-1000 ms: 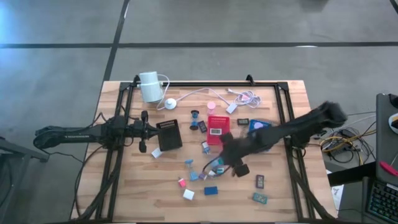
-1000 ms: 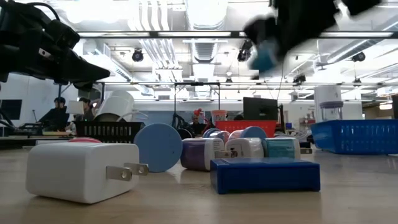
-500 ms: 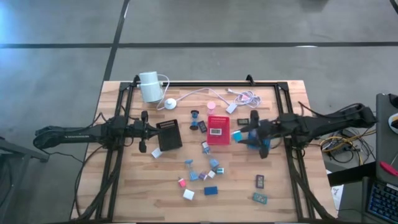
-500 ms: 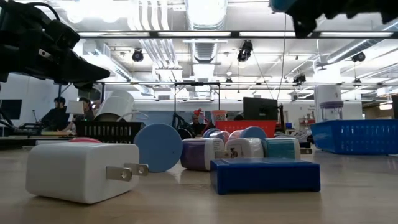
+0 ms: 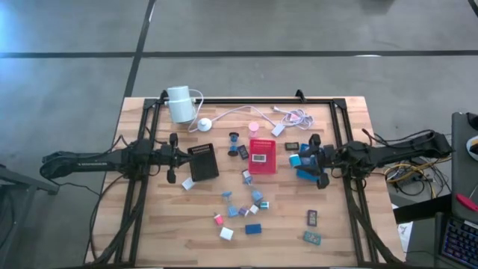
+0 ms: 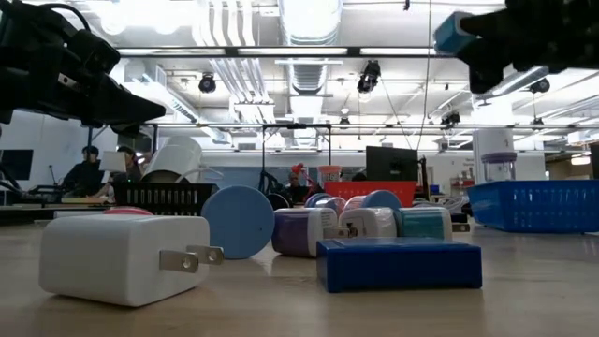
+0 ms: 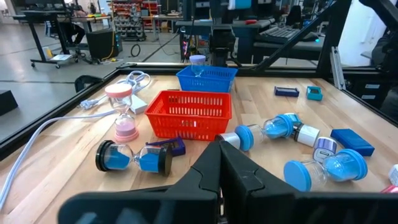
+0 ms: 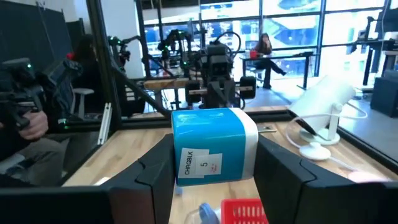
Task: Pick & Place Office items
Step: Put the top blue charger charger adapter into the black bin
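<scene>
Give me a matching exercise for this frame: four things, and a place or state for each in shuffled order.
Things:
1. blue charger block
2. red basket
3. left gripper
4. white cylinder device

Places or states:
A. far-left corner of the table
B. shut, holding nothing
C. held in the right gripper
D. middle of the table

Pairs: 1-C, 2-D, 3-B, 4-A

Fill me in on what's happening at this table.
The right gripper is shut on a blue charger block, holding it in the air above the blue tray. The left gripper is shut and empty, waiting by the black tray. Most other small items lie scattered on the wooden table.
</scene>
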Controlling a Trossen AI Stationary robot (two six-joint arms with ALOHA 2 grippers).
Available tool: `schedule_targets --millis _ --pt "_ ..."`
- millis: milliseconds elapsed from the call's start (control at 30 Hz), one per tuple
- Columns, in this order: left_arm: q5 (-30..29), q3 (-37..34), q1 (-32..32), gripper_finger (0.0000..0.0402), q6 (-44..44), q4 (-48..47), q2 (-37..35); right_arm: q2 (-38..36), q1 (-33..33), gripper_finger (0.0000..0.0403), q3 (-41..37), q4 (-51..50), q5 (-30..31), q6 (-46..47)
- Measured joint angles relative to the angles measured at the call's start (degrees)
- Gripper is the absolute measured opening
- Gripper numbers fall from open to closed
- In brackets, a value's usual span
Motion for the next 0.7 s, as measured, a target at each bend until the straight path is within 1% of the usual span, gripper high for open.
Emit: schedule_targets --millis 200,433,533,700 --pt "0.0 0.0 0.0 0.0007 0.0 0.0 0.0 -0.7 0.0 0.0165 -3.2 1.9 0.2 0.6" --pt "0.0 0.0 0.0 0.0007 0.0 0.0 0.0 -0.7 0.0 0.0165 -6.7 4.2 2.0 1.5" --pt "0.0 0.0 0.0 0.0007 0.0 0.0 0.0 -0.7 0.0 0.0165 -7.1 4.3 3.1 2.0" --pt "0.0 0.0 0.0 0.0007 0.0 0.0 0.0 -0.7 0.0 0.0165 -7.1 4.5 3.1 1.8"
